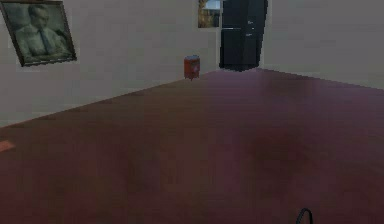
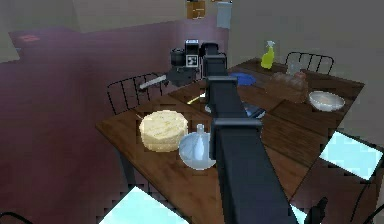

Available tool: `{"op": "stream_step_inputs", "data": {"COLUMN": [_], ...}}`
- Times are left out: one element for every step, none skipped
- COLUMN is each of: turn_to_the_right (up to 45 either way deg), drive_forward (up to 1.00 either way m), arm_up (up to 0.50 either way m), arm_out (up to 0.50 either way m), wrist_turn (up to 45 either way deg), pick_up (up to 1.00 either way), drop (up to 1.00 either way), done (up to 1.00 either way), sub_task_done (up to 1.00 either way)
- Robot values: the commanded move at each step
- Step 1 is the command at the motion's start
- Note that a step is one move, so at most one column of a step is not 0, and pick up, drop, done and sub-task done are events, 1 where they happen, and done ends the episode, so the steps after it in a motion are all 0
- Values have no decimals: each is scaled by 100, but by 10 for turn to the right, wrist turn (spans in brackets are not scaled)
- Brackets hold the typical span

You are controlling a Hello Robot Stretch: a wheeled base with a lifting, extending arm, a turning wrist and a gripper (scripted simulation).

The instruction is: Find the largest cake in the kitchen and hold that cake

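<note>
A pale, round, layered cake (image 2: 164, 130) sits on the near left part of a wooden table (image 2: 290, 135). My arm (image 2: 232, 140) rises as a dark bar from the bottom edge and reaches out across the table to the right of the cake. At its far end, beyond the cake, are the white marked squares and the gripper (image 2: 177, 60), seen against the table's far edge. I cannot tell whether the gripper holds anything.
A glass flask (image 2: 197, 150) stands next to the cake, close by the arm. A yellow spray bottle (image 2: 268, 53), a glass jar (image 2: 295, 82) and a white bowl (image 2: 326, 100) stand at the table's right. Wire chairs (image 2: 135, 92) ring it. Ahead lie red floor, a small red can (image 1: 191, 65) and a dark cabinet (image 1: 243, 35).
</note>
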Motion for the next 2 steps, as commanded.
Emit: {"op": "stream_step_inputs", "data": {"turn_to_the_right": [0,0], "drive_forward": [0,0], "arm_up": [-26,0], "arm_out": [0,0], "wrist_turn": [0,0], "pick_up": [0,100], "drop": [0,0], "done": [0,0], "sub_task_done": [0,0]}}
